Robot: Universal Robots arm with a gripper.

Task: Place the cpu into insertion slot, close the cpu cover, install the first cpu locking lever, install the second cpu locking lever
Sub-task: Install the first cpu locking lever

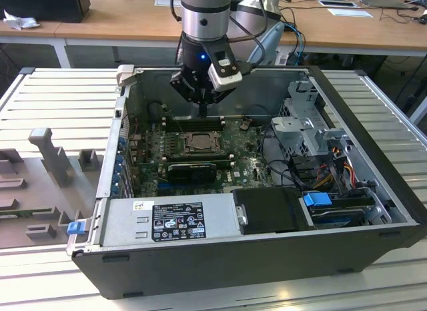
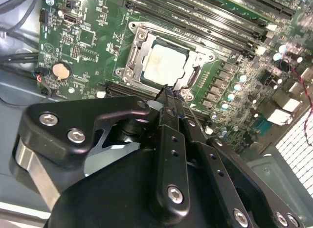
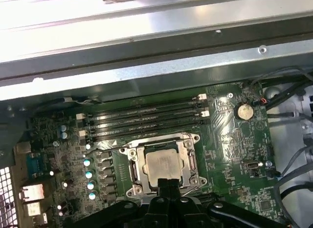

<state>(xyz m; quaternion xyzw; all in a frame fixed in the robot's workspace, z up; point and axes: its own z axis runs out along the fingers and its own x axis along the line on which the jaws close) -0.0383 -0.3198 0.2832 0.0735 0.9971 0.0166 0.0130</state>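
Observation:
The cpu (image 2: 166,65) lies flat in the insertion slot (image 1: 198,143) on the green board, its pale metal top showing through the window of the cpu cover (image 2: 138,47). The cover lies down flat around the chip (image 3: 164,165), its silvery frame (image 3: 161,141) framing it in both wrist views. My gripper (image 1: 202,113) hangs well above the board, over the socket. Its two fingers (image 2: 168,98) are pressed together with nothing between them, the tips (image 3: 169,183) clear above the cover.
The board sits inside an open computer case (image 1: 220,271) with tall metal walls. A power supply (image 1: 170,221) lies along the near wall, and a drive cage (image 1: 307,124) with cables stands at the exterior view's right. A grey fixture plate (image 1: 40,184) lies outside the case.

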